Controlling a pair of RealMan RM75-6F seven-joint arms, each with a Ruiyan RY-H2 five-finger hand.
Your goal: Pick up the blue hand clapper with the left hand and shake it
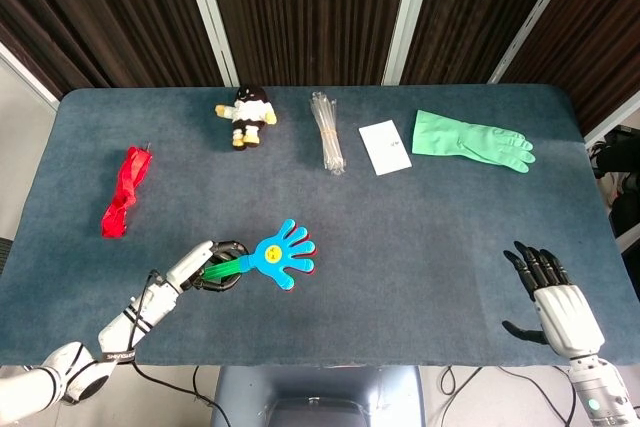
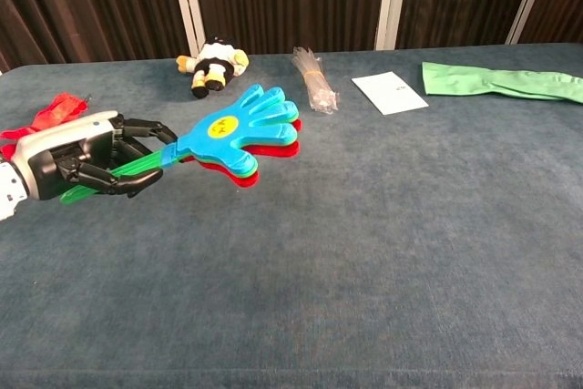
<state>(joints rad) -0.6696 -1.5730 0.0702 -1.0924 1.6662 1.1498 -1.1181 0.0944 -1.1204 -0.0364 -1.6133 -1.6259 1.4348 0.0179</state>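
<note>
We see the left hand (image 2: 86, 159) gripping the blue hand clapper (image 2: 239, 128) by its green handle, right hand (image 1: 552, 294) spread.

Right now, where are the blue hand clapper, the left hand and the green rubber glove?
blue hand clapper (image 2: 230, 127): chest view, on the blue palm by the yellow sticker.
left hand (image 2: 86, 158): chest view, on the white back and dark fingers gripping the green handle.
green rubber glove (image 1: 470, 140): head view, on the palm.
</note>
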